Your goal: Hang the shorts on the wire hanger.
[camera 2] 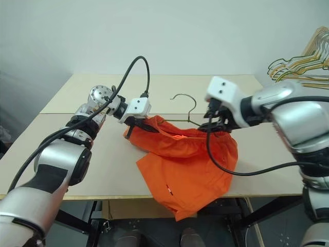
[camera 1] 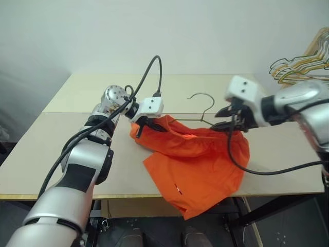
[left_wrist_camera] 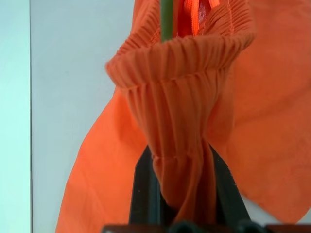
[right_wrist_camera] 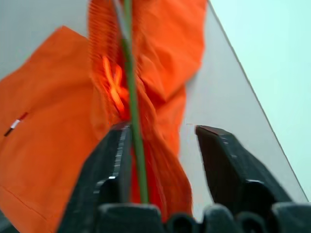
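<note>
The shorts [camera 1: 198,159] are bright orange with a gathered elastic waistband, lying crumpled at the centre of the frame, the waistband lifted along the top and the legs spilling down over the near edge of the bench. The hanger [camera 1: 201,107], thin grey-green wire, runs through the waistband, its small hook rising just above the cloth at mid-frame.

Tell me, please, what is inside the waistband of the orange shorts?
The wire hanger passes through the gathered waistband of the shorts; its green wire shows in the opening. Only the hook, neck and upper parts of the shoulders stand free above. The fabric covers most of the hanger.
</note>
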`<state>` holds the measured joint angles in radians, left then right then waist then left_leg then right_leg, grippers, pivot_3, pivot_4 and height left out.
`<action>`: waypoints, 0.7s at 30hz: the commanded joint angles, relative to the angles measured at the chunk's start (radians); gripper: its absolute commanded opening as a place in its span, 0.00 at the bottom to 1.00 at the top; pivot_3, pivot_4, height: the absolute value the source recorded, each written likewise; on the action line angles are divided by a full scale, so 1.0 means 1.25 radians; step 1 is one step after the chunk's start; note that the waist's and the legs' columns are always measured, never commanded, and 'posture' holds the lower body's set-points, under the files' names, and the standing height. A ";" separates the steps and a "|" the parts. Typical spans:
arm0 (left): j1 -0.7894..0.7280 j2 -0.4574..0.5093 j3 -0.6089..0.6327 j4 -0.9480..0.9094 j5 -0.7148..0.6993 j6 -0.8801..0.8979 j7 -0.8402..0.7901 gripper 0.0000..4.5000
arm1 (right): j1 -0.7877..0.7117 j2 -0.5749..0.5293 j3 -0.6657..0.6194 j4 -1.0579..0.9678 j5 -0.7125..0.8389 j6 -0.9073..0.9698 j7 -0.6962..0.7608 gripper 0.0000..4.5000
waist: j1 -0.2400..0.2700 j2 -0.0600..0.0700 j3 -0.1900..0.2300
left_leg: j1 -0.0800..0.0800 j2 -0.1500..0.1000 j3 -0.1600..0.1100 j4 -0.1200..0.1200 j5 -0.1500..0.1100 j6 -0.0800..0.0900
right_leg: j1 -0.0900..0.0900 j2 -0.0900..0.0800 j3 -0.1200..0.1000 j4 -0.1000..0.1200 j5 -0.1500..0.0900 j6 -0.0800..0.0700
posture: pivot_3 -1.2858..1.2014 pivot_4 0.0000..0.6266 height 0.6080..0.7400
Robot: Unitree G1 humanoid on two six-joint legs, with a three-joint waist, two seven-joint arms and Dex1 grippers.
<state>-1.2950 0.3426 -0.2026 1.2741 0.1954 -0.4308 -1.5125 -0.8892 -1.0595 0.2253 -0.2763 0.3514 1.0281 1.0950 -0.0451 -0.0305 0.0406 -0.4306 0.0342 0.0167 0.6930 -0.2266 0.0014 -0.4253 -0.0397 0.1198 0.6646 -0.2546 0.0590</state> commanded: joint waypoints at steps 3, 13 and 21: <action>-0.009 0.014 0.022 -0.016 -0.021 0.007 0.006 0.00 | 0.134 -0.089 -0.232 -0.114 0.080 0.041 0.003 1.00 | 0.000 0.000 0.000 | 0.000 0.000 0.000 0.000 0.000 0.000 | 0.000 0.000 0.000 0.000 0.000 0.000 | 0.49 0.00 1.00; -0.012 0.017 0.030 -0.021 -0.027 0.012 -0.001 0.00 | 0.344 -0.092 -0.186 -0.125 -0.004 -0.051 -0.094 1.00 | -0.004 0.000 0.000 | 0.002 0.000 0.000 0.000 0.000 0.000 | 0.001 0.000 0.001 0.000 0.000 0.000 | 0.50 0.00 1.00; -0.012 0.021 0.032 -0.025 -0.029 0.009 -0.011 0.00 | 0.262 -0.021 -0.098 -0.078 -0.010 -0.057 -0.098 0.64 | 0.002 0.000 0.000 | 0.002 0.000 0.000 0.000 0.000 0.000 | 0.002 0.000 0.001 0.000 0.000 0.000 | 0.50 0.00 1.00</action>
<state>-1.2887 0.3602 -0.1839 1.2719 0.1894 -0.4123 -1.5242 -0.5376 -1.0831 0.1144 -0.3712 0.3474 0.9802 0.9640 -0.0423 -0.0303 0.0405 -0.4290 0.0339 0.0169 0.6929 -0.2267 0.0014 -0.4233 -0.0396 0.1205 0.6639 -0.2548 0.0594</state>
